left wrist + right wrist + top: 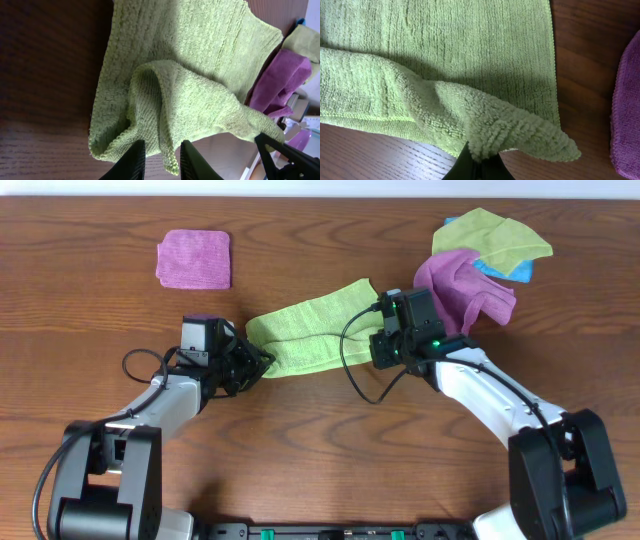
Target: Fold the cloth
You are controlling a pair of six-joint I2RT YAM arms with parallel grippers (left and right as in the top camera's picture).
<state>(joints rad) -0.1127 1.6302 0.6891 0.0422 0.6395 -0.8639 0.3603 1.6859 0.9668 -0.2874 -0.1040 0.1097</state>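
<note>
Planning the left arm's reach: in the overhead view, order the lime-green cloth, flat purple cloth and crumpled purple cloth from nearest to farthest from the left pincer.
1. Lime-green cloth: at the left pincer itself.
2. Flat purple cloth: upper left.
3. Crumpled purple cloth: far right side.

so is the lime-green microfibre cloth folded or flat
Partly folded: only the right gripper pinches the cloth, one edge raised over the rest.

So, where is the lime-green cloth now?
Overhead, the lime-green cloth lies mid-table between the left fingers and right fingers, a crumpled purple cloth at its right.
</note>
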